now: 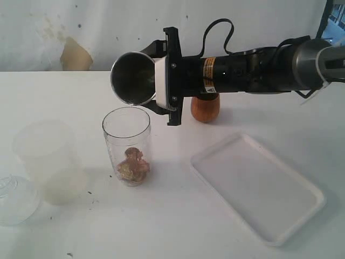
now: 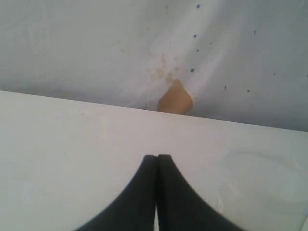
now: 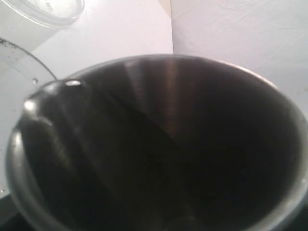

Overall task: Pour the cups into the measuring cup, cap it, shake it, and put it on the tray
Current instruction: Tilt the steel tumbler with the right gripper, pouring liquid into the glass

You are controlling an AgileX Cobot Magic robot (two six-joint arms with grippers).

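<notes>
Right hand (image 1: 157, 81) holds steel tumbler (image 1: 132, 79) tipped above measuring cup (image 1: 126, 141).

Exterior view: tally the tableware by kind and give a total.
Cups: 4 (steel tumbler, wooden cup, measuring cup, frosted cup)
Lids: 1 (lid)
Trays: 1 (tray)
Total: 6

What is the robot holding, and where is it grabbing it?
The right claw holds the steel tumbler by its sides, tipped over with its mouth facing out. The left claw is shut and holds nothing.
</notes>
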